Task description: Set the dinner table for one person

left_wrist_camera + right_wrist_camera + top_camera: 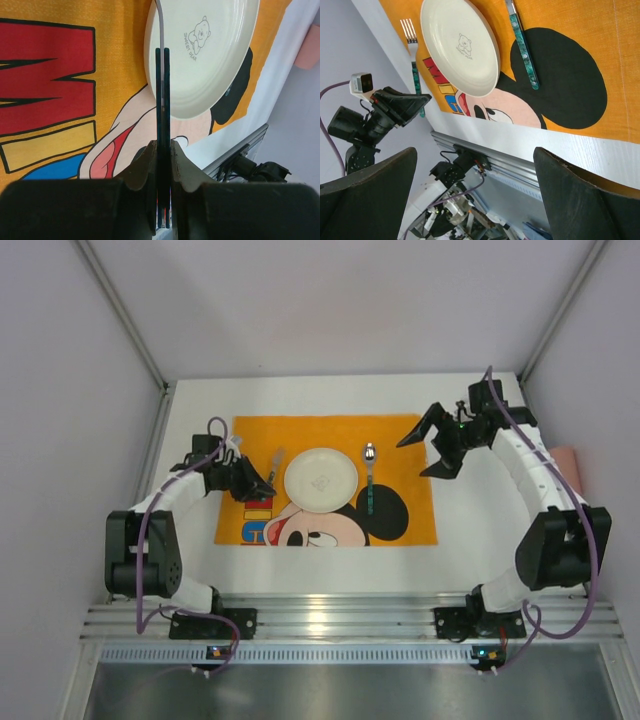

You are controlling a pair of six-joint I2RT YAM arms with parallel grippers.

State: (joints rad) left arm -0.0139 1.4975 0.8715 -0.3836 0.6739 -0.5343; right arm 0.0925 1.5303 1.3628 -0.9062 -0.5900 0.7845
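The white dinner table point(470, 530) carries an orange cartoon-mouse placemat point(400, 435). A white plate point(320, 478) sits in the mat's middle, with a green-handled spoon point(369, 478) lying just to its right. My left gripper point(260, 485) is at the plate's left, shut on the dark green handle of a fork point(275, 462). The left wrist view shows that fork point(162, 90) edge-on between the shut jaws of the left gripper point(163, 147), beside the plate point(205, 55). My right gripper point(426, 450) hovers open and empty over the mat's far right corner. From the right wrist, the plate point(460, 45), spoon point(524, 52) and fork point(410, 32) all show.
A pink object point(565, 462) lies at the table's right edge, beside the right arm. An aluminium rail point(320, 615) runs along the near edge, with both arm bases on it. White walls close in the left, right and back sides.
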